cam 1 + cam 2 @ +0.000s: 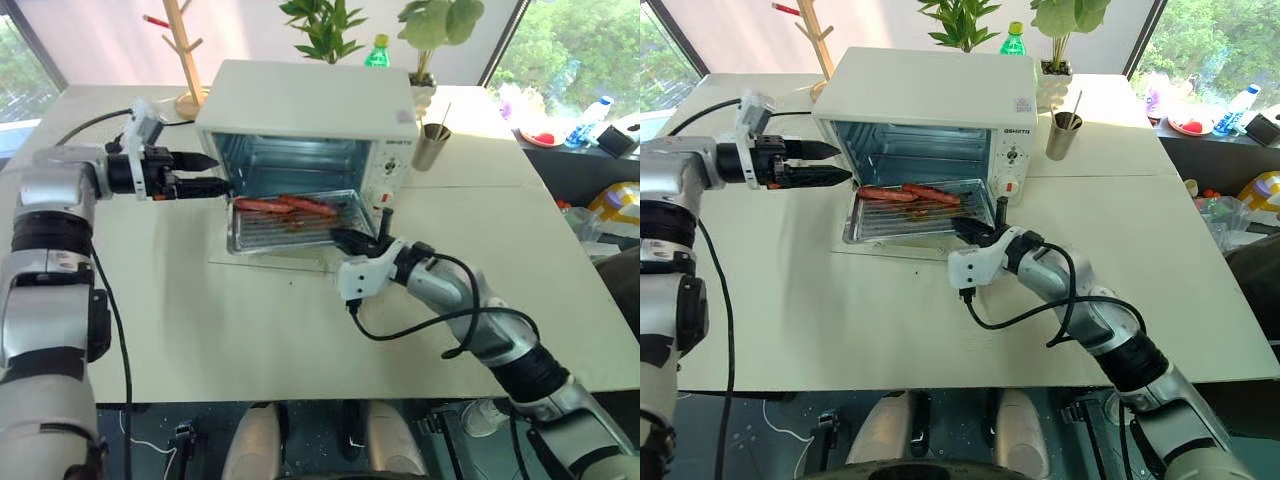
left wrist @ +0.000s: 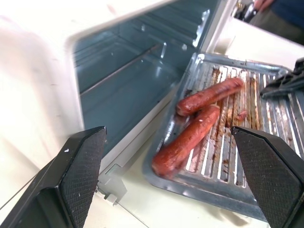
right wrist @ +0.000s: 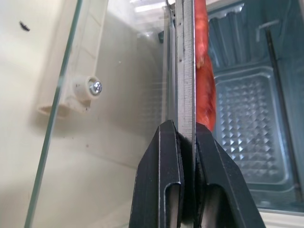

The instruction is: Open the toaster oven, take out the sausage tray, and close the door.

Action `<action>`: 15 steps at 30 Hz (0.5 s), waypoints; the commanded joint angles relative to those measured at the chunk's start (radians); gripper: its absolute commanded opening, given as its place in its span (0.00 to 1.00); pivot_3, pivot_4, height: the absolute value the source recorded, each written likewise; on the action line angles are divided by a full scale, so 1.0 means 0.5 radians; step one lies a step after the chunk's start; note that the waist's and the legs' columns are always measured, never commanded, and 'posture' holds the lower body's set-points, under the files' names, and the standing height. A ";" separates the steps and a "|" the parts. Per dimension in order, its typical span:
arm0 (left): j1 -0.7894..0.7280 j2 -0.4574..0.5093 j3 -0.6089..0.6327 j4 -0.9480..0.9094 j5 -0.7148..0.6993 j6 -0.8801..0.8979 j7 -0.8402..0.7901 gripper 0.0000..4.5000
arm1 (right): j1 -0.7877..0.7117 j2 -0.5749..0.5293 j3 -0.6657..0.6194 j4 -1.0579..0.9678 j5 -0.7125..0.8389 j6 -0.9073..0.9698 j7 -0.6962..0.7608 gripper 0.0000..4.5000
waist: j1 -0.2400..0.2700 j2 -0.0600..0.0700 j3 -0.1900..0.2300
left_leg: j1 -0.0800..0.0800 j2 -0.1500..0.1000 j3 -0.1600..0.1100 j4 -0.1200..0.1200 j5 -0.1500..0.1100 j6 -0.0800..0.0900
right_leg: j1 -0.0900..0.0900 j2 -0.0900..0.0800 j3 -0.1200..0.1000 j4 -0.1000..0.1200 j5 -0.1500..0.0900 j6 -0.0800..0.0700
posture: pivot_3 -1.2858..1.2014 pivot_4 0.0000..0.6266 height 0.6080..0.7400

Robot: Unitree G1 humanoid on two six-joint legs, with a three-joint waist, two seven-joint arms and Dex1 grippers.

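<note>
- The toaster oven sits on the counter with its door folded down flat in front.
- The sausage tray lies over the open door, partly pulled out of the oven, with sausages on it.
- The right end effector pinches the front edge of the sausage tray, fingers pressed tight on the metal.
- The left end effector is spread wide and holds nothing, just beside the oven's left front corner.

The toaster oven bears small lettering — too tiny to read.
</note>
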 commanded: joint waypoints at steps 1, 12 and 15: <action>0.094 0.102 0.127 -0.293 -0.124 0.181 -0.018 1.00 | -0.002 -0.073 -0.130 -0.023 -0.059 -0.119 -0.132 0.02 | -0.003 0.000 0.000 | 0.000 0.000 0.000 0.000 0.000 0.000 | 0.000 0.000 0.000 0.000 0.000 0.000 | 0.52 0.24 0.82; 0.974 0.380 0.599 -1.334 -0.651 1.056 0.162 1.00 | 0.000 -0.123 -0.155 0.053 -0.117 -0.381 -0.268 0.02 | -0.021 -0.002 0.001 | 0.001 0.003 0.000 0.000 0.000 0.000 | -0.001 0.000 0.001 0.001 0.000 -0.001 | 0.52 0.24 0.82; 1.240 0.340 0.831 -1.616 -0.888 1.417 0.312 1.00 | -0.019 -0.136 -0.167 0.072 -0.109 -0.462 -0.285 0.02 | -0.019 -0.002 0.001 | 0.003 0.003 0.001 0.000 0.000 0.000 | 0.000 -0.001 0.003 0.001 0.000 0.000 | 0.52 0.24 0.82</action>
